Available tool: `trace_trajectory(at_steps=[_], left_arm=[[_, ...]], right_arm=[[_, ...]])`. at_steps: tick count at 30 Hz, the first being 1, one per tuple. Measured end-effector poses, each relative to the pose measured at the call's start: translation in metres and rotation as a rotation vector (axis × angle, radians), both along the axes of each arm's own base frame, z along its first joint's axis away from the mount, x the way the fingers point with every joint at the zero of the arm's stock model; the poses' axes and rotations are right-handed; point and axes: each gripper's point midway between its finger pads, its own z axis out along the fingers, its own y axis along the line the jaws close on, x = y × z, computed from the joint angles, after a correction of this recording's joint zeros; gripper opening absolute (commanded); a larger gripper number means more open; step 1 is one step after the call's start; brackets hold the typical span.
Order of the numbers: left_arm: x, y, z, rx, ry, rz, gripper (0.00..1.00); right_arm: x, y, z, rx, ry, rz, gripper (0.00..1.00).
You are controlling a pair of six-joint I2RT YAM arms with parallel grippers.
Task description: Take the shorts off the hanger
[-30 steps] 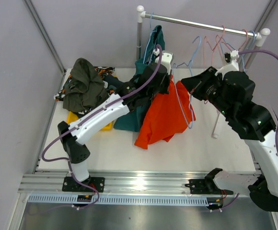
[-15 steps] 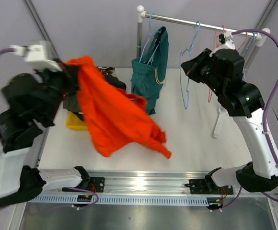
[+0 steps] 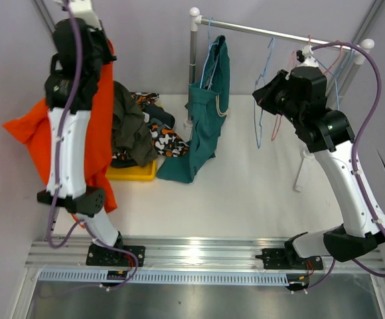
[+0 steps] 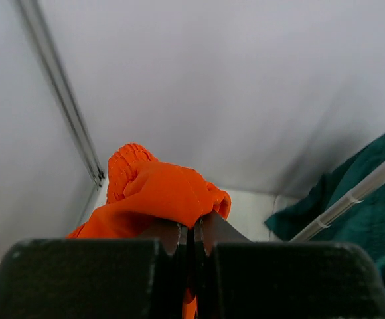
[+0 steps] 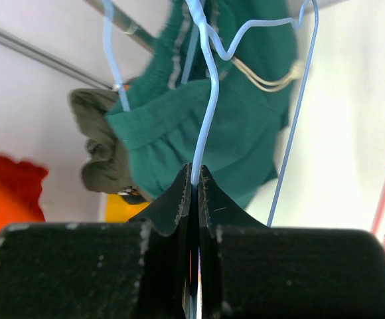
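Left gripper (image 4: pixel 192 233) is pinched shut on the bright orange shorts (image 4: pixel 158 193), held high at the table's left, well clear of the rail (image 3: pixel 265 30). Right gripper (image 5: pixel 195 181) clamps a pale-blue hanger (image 5: pixel 209 93); the teal shorts (image 3: pixel 212 86) hang nearby.

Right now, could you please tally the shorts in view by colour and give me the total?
Orange shorts: 1
Teal shorts: 1
Olive-grey shorts: 1
Camouflage shorts: 1
Dark navy shorts: 1
Total: 5
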Motion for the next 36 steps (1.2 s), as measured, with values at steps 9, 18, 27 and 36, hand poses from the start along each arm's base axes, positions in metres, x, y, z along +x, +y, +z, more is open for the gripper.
trace_trajectory(at_steps=[9, 18, 27, 36], left_arm=[[0.107, -0.006, -0.115, 0.008, 0.225, -0.033, 0.61], [0.108, -0.01, -0.227, -0.099, 0.447, -0.035, 0.99], [-0.057, -0.027, -0.27, -0.165, 0.484, -0.136, 0.99], [-0.109, -0.041, -0.25, -0.209, 0.334, -0.244, 0.99]], right_arm=[[0.015, -0.01, -0.04, -0.037, 0.071, -0.011, 0.0], [0.035, 0.001, 0.001, -0.028, -0.026, 0.028, 0.0], [0.08, -0.002, 0.053, -0.03, -0.155, -0.003, 0.0], [0.114, -0.017, 0.013, -0.06, -0.071, -0.054, 0.0]])
